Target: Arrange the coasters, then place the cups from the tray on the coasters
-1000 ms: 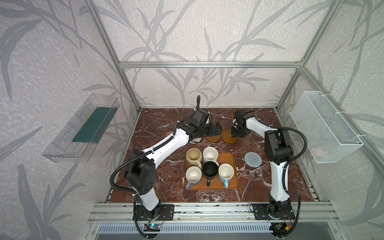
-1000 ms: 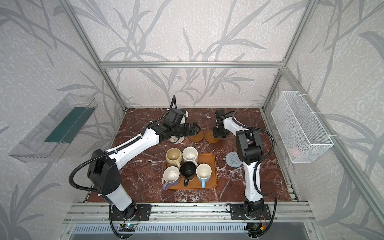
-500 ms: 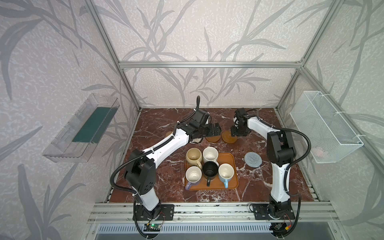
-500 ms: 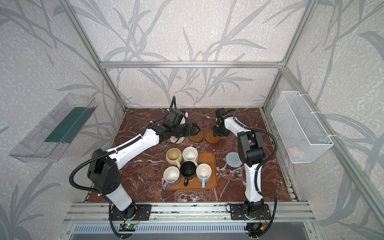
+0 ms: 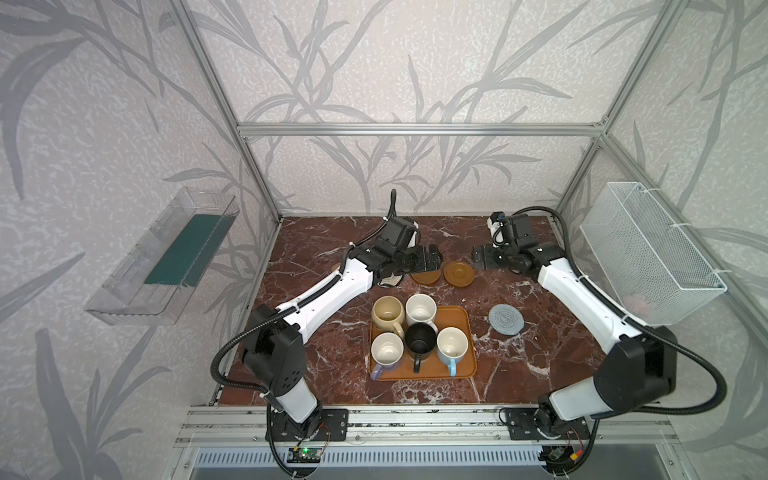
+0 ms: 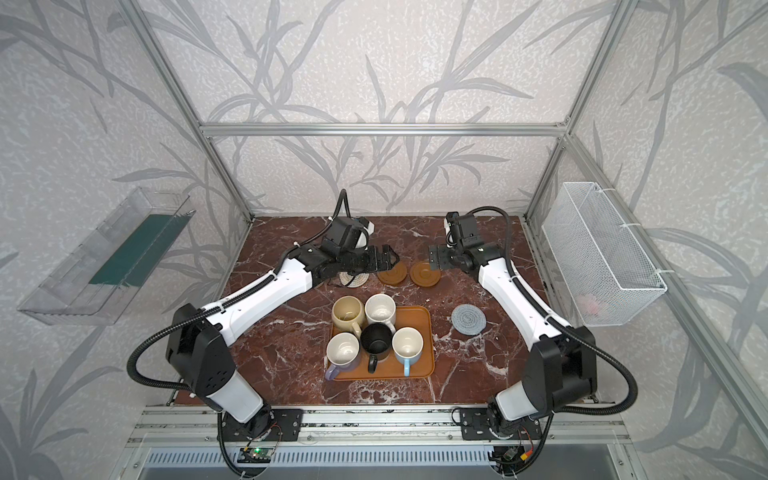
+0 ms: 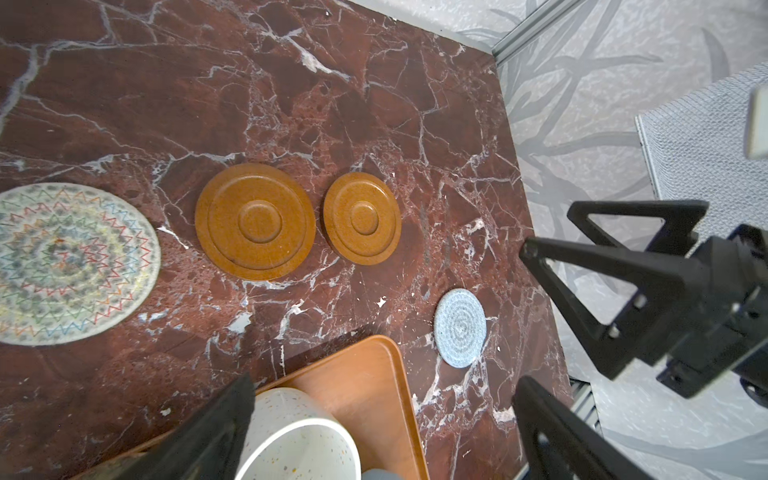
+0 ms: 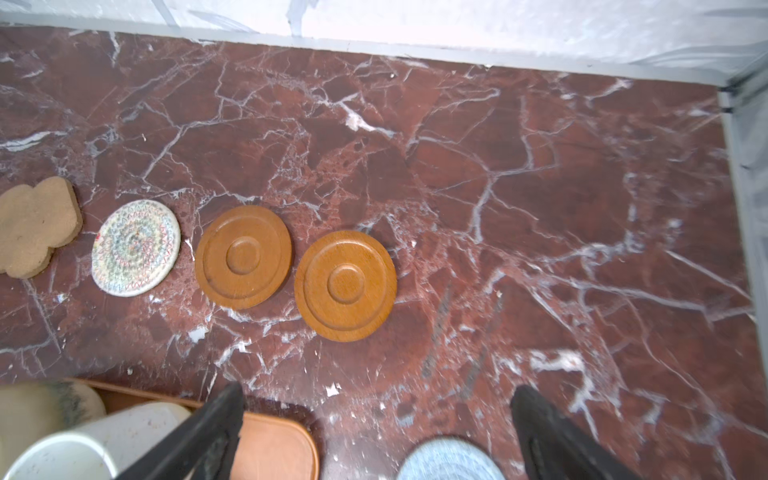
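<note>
A row of coasters lies at the back of the table: tan cork [image 8: 35, 226], cream woven [image 8: 136, 247], and two brown wooden discs [image 5: 424, 276] [image 5: 458, 273]. The grey-blue coaster [image 5: 505, 318] lies apart, right of the tray [image 5: 469, 332]. On the tray stand the beige [image 5: 387, 313], white [image 5: 421, 308], lavender [image 5: 387, 350], black [image 5: 420, 340] and light blue [image 5: 452, 344] cups. My left gripper [image 5: 432, 257] hovers open over the left disc. My right gripper [image 5: 478, 257] is open and empty, just right of the right disc.
A white wire basket [image 5: 648, 253] hangs on the right wall and a clear plastic bin [image 5: 166, 262] on the left wall. The left arm covers part of the cream coaster [image 6: 353, 279] in both top views. Bare marble [image 5: 540, 361] lies right of the tray.
My right gripper has opened, let go of the right wooden disc and drawn back to the right, its elbow swinging outward. The left arm has stayed put.
</note>
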